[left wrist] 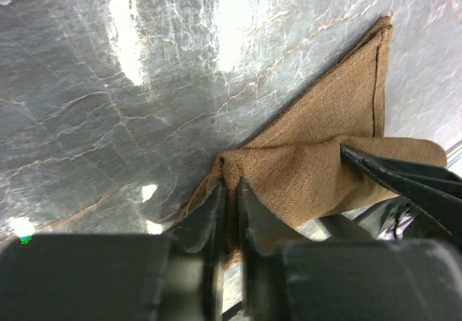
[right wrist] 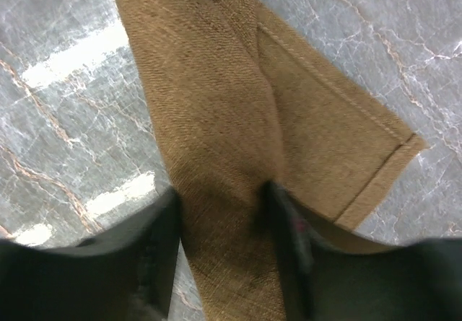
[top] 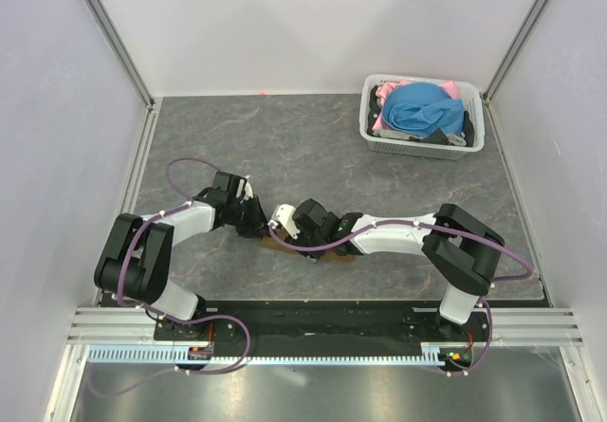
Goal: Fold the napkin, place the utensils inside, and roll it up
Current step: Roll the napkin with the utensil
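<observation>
Clamped nearly closed on a raised corner fold of the brown woven cloth napkin (left wrist: 310,169) with the left gripper (left wrist: 229,209). Straddling a lifted ridge of the same cloth with the right gripper (right wrist: 220,202), both black fingers (right wrist: 162,242) against it. Otherwise lying flat on the grey marbled tabletop (left wrist: 108,119), front middle, between both arms.
</observation>
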